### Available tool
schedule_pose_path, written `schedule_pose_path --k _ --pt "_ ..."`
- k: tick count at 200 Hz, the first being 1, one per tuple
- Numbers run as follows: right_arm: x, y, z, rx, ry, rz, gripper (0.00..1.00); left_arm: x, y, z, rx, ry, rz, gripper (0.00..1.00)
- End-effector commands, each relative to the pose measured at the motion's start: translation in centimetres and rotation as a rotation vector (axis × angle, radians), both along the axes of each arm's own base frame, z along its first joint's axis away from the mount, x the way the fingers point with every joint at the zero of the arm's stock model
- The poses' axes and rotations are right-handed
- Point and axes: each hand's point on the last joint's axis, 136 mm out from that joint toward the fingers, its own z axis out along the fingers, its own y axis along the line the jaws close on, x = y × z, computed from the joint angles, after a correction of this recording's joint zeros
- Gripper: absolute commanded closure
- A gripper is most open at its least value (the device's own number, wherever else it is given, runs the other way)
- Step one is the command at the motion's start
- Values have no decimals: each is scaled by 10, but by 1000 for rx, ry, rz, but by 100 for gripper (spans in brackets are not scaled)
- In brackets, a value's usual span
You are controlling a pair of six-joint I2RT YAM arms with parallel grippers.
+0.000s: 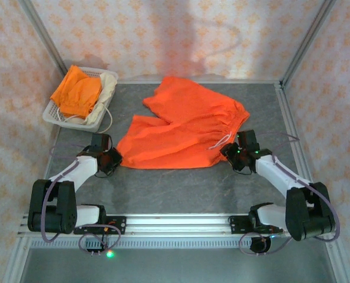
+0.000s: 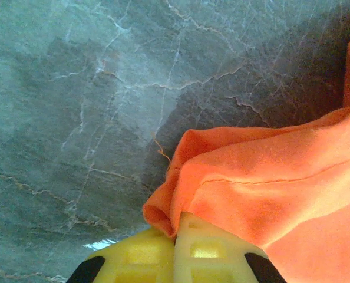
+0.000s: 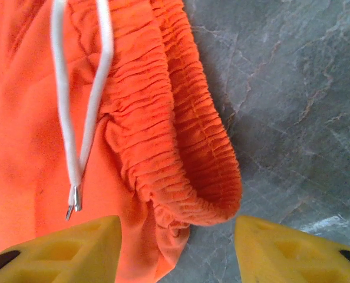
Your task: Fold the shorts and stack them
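Top view: the spread orange shorts (image 1: 181, 127) lie flat at the centre of the grey marbled table (image 1: 181, 191), waistband toward the right of the frame and leg openings toward the left. The left gripper (image 1: 112, 158) sits at the lower-left leg corner; the right gripper (image 1: 234, 153) sits at the lower-right waistband corner, its fingertips largely hidden under the wrist housing. In the upper left, a white mesh basket (image 1: 50, 115) holds a second orange pair (image 1: 76, 94) and a cream-beige pair (image 1: 107, 88), both bunched so that their outlines are hard to make out. Left wrist view: the left gripper (image 2: 176, 236) has its yellow fingers (image 2: 213, 250) pressed together, pinching a fold of the leg hem (image 2: 163, 212); the cloth runs off the right edge. Right wrist view: the right gripper (image 3: 175, 242) is spread, one finger over the cloth and one over bare table, the gathered waistband (image 3: 181, 147) corner between them, untouched. The white drawstring (image 3: 81, 118) loops down, its upper part cut off by the frame.
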Motion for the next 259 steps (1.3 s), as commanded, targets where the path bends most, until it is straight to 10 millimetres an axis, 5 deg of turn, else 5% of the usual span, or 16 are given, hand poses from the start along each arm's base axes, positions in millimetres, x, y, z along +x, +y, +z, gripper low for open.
schedule_pose_path --k 1,93,146,170,208,259 --pt "9 -5 -4 18 -9 -91 47 4 -1 -1 1 -20 -11 99" --pt "16 -3 -29 61 46 -160 55 5 -1 -4 0 -16 -18 100" --pt "11 -15 -38 -3 84 -140 98 10 1 8 19 -38 -26 100" --pt "15 -23 -16 -25 60 -98 100 12 10 44 85 -90 -41 100" --pt "24 -22 58 -96 -47 55 100 12 20 140 170 -234 -49 100" --pt "1 -16 109 -96 -96 166 100 -7 18 241 197 -387 -82 100"
